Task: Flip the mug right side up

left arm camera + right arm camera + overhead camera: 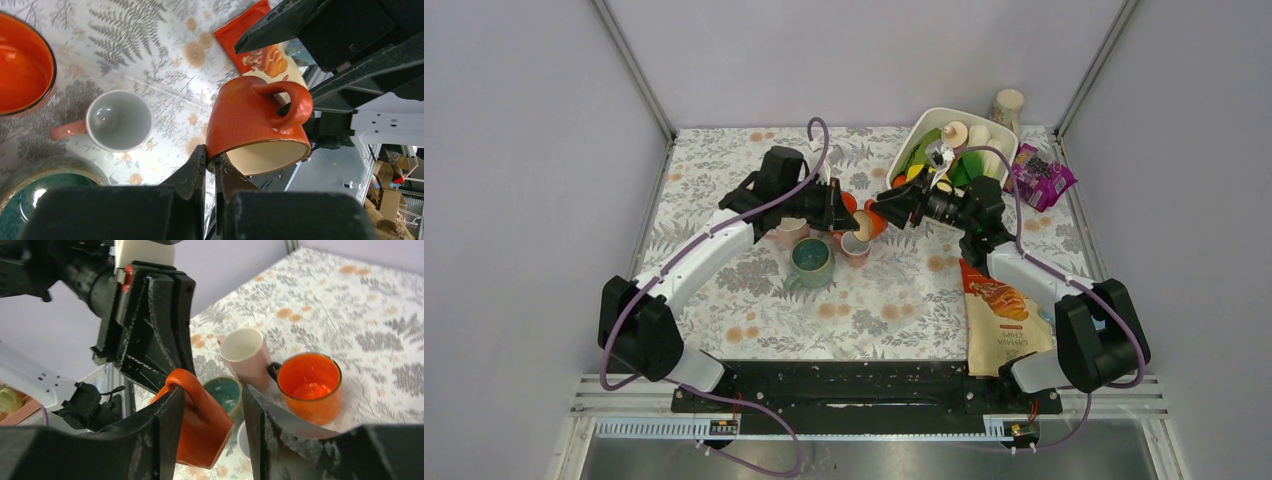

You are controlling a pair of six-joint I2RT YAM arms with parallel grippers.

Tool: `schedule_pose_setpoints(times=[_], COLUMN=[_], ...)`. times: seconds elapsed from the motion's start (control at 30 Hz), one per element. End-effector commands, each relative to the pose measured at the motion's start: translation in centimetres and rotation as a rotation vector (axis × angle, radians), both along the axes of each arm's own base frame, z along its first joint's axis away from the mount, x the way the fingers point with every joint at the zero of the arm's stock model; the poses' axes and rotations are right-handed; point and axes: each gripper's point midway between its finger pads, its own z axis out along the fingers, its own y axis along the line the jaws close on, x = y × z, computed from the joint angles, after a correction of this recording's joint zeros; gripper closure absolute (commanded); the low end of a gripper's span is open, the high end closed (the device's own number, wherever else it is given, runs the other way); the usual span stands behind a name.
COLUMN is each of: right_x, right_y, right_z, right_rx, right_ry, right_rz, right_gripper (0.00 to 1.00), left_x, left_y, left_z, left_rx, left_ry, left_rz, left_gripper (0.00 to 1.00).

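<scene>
The orange mug (872, 219) with a cream inside hangs tilted above the table, its mouth facing sideways. My left gripper (214, 158) is shut on the mug (250, 120), pinching its rim, with one finger inside and one outside. My right gripper (212, 392) is open, with its fingers on either side of the mug (202, 427). Its left finger (167, 415) lies against the handle. In the top view the left gripper (848, 214) and the right gripper (886, 212) meet at the mug.
Below stand an upright orange mug (310, 385), a pink mug (245, 357), a teal mug (811, 258) and a small white-lined cup (119, 120). A white bin (904, 152) of items sits at the back right. A purple packet (1042, 175) and a chip bag (999, 320) lie to the right.
</scene>
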Motion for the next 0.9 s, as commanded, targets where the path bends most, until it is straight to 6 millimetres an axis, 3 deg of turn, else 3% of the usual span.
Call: schedule_pose_setpoints(times=[0.0,0.17,0.27,0.53,0.77,0.87], right_x=[0.4,2.7,4.0,4.1,1.3,0.1], right_y=[0.4,-0.5,-2.1,-3.6,-4.2,-3.6], right_z=[-1.6,-2.8,-3.2,-3.8,-2.7,-2.7], right_rx=[-0.033,-0.126,-0.177,-0.344,-0.469,-0.458], right_ry=[0.033,0.131,0.175,0.204,0.172,0.162], right_rz=[-0.029,-0.162,-0.292,-0.469,-0.754,-0.784], right_gripper=[0.43,0.27,0.07,0.01,0.09,0.11], left_x=[2.7,3.7,4.0,4.8,5.4,5.4], left_y=[-0.5,-0.1,0.1,0.6,1.1,1.1], left_z=[0.0,-2.6,-3.2,-4.1,-2.8,-2.6], left_rx=[-0.017,0.033,0.045,0.076,0.066,0.07], left_ry=[-0.06,-0.014,-0.01,-0.013,-0.039,-0.041], left_rz=[0.081,0.143,0.165,0.21,0.262,0.265], left_gripper=[1.0,1.0,1.0,1.0,1.0,1.0])
